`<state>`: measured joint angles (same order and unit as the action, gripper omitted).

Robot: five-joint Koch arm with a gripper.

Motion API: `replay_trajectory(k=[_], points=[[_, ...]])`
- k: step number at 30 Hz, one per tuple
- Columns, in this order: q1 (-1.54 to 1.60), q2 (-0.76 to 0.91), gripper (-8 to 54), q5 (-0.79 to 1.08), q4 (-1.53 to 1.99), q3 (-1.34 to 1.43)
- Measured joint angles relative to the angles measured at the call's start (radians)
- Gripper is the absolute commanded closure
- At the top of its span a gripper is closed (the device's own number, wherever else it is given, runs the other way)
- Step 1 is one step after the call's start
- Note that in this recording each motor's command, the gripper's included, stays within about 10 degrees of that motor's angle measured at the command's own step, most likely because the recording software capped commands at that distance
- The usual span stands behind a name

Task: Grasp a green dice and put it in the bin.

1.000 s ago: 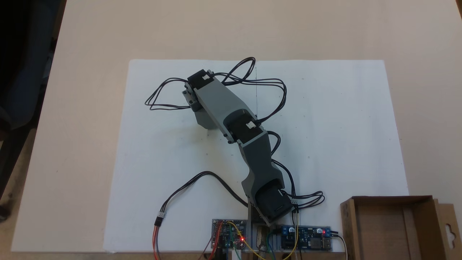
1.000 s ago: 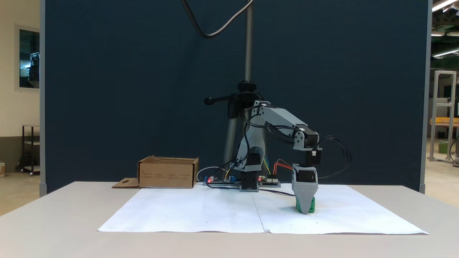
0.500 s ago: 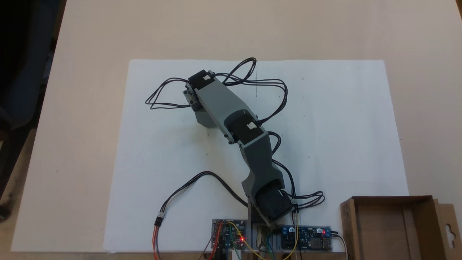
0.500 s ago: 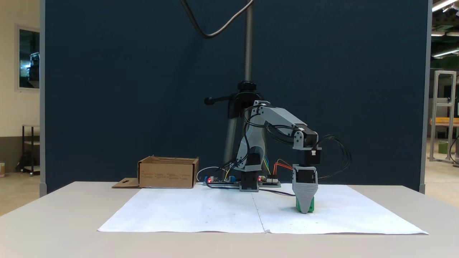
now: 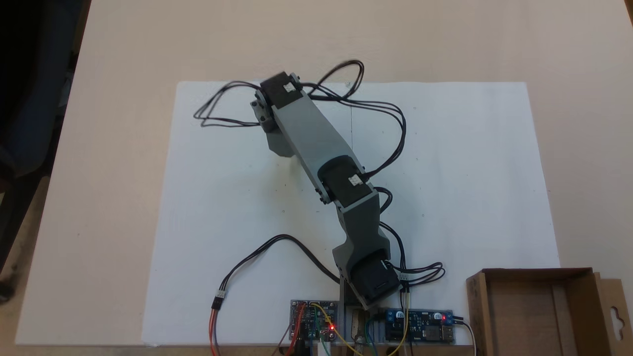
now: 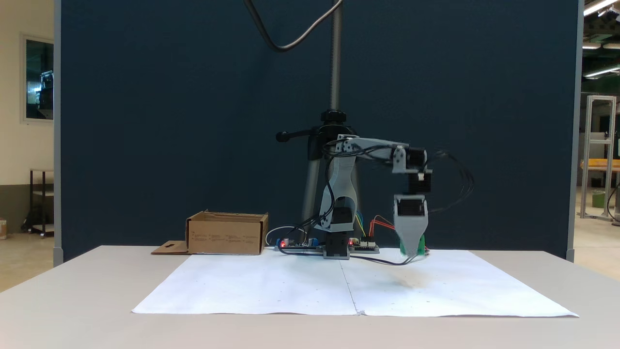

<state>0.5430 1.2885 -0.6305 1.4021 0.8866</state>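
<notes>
Fixed views show your gripper [image 6: 411,253] closed on the green dice [image 6: 422,244], lifted clear of the worktop [image 6: 97,310]. You're mid-carry; next, swing toward the bin [image 6: 226,233] at nine o'clock, then release above it.

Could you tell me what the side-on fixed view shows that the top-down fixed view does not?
From the side: the green dice, lifted off the white paper in the gripper, with a shadow beneath. From above: the bin's bare floor and the hang-hole in its flap. Both fixed views share the grey arm, the paper and the bin.
</notes>
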Motion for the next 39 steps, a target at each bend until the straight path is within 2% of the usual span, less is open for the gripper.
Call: replay_trajectory(k=[4, 9, 22, 29, 39], points=[[0.000, 0.002, 34.0, 0.000, 0.186, -0.305], [-0.002, 0.002, 34.1, 0.000, 0.239, -0.440], [-0.044, 0.000, 34.0, 0.012, 0.249, -0.442], [-0.291, -0.002, 34.0, 0.144, 0.249, -0.442], [-0.724, -0.003, 34.0, 0.457, 0.199, -0.442]])
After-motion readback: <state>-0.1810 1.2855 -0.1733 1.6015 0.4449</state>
